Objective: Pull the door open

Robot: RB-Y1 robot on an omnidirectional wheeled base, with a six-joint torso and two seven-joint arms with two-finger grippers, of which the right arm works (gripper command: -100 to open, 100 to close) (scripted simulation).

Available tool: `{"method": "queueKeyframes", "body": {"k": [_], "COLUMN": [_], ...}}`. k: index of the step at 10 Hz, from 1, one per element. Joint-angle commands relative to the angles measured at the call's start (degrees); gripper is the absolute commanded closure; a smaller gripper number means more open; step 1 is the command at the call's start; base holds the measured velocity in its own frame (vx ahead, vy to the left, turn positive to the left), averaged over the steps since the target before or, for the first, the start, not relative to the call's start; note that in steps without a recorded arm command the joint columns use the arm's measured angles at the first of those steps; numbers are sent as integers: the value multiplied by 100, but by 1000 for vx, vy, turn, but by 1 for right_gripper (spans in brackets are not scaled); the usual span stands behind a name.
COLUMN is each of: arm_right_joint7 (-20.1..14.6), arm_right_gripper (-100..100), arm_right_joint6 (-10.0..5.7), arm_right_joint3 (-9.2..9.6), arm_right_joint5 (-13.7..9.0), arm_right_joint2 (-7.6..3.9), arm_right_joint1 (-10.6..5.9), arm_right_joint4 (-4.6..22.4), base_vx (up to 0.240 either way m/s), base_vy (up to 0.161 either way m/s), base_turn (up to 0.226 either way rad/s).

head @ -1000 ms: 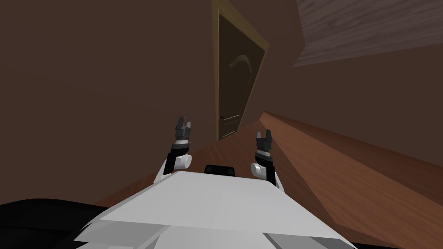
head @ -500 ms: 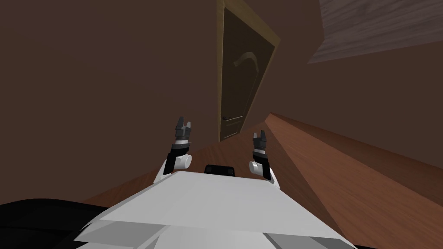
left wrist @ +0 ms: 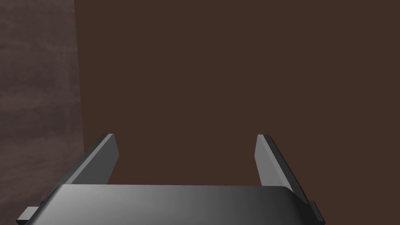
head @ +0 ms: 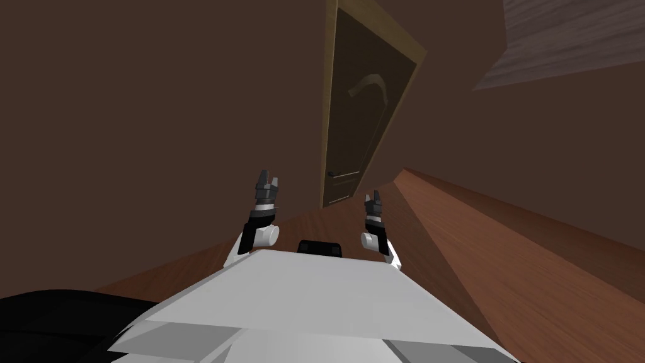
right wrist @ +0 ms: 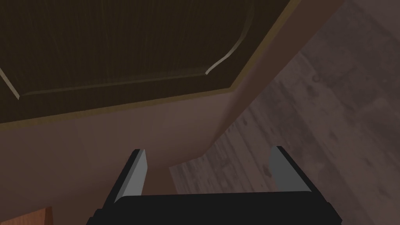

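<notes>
Door (head: 362, 126) and fingers are well apart, and nothing is gripped. The right gripper (head: 373, 201) has its two blades spread wide with only air between them. In its wrist view the fingers (right wrist: 136, 172) point up at the dark door's upper panel, past the tan frame (right wrist: 156, 99) and a strip of brown wall (right wrist: 117, 133). The left gripper (head: 266, 183) is likewise spread and empty, facing the plain left-hand wall (left wrist: 234, 78). Both hands are raised side by side over the reddish wood floor (head: 504, 252).

Outward from there, the door stands shut in its frame at the far end of the floor, ahead and a little to my right. Its long axis is upright; the lean it shows in the head view is the camera's. The handle (head: 332, 173) is a small dark lever by the door's left edge as I face it, too small to read closely.

I judge this to be the approach stage, with the pull itself not started. The right gripper lies more nearly in line with the door and is the nearer of the two, so it is the likely hand for the handle. The base must close the gap first. Then the open fingers must come level with the lever and straddle it across its length before closing.
</notes>
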Motion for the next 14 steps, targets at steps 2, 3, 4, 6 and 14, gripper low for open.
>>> {"method": "queueKeyframes", "body": {"k": [2,3,4,6,14], "arm_right_joint7": [-36,-58,-58,-81,-198], "arm_right_gripper": [-100,-100,-100,-100,-100], "arm_right_joint6": [-21,-37,-37,-53,-132], "arm_right_joint3": [12,13,13,14,19], "arm_right_joint5": [17,26,26,34,76], "arm_right_joint2": [-39,-71,-71,-103,-260], "arm_right_joint1": [-178,-304,-304,-432,-1080], "arm_right_joint4": [417,568,690,947,2240], "base_vx": [49,66,51,41,45], "base_vy": [-52,-50,-46,-42,-53], "base_turn": [111,246,70,85,133]}}
